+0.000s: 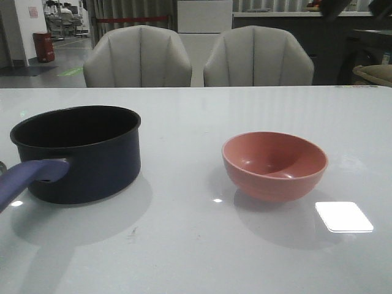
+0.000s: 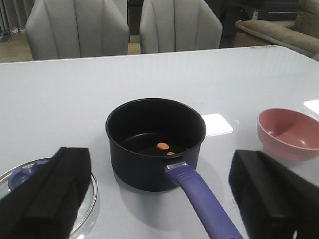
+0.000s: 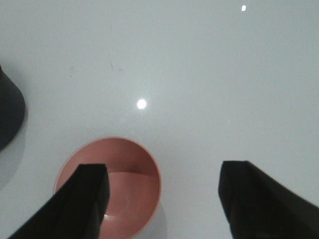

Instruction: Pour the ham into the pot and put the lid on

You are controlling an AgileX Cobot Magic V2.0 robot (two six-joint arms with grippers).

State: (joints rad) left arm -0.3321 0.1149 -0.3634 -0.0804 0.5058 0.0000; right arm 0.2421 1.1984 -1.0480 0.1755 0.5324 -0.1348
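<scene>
With the ham (image 2: 163, 146) already lying as a couple of orange bits on the floor of the pot (image 1: 82, 150), the pouring looks done and the step in hand is most likely the lid. The bowl (image 1: 274, 164) stands upright and empty on the desk (image 1: 245, 110), well to the right of the pot. The lid (image 2: 30, 179) lies flat on the desk just beside the pot, on the left arm's side; in the left wrist view only part of its glass dome and metal rim shows, with its purple-blue knob half hidden behind a finger.

The left end effector (image 2: 154, 199) is spread wide and holds nothing, hanging back from the pot with the handle (image 2: 199, 199) pointing toward it. The right end effector (image 3: 164, 199) is spread as well, empty, hovering over the bowl with one finger across the rim.

To do the covering well, the left arm seems the natural one, since the lid is on its side. It should centre over the knob, come straight down with the fingers either side of the flared part, and close under the flare so the lid cannot slip. Lifting it level matters: a tilted glass lid could swing or catch the pot's rim. Then carry it across, keep it clear of the handle, line rim up with rim, and lower gently before letting go. The right arm should stay out of the way, near the bowl.
</scene>
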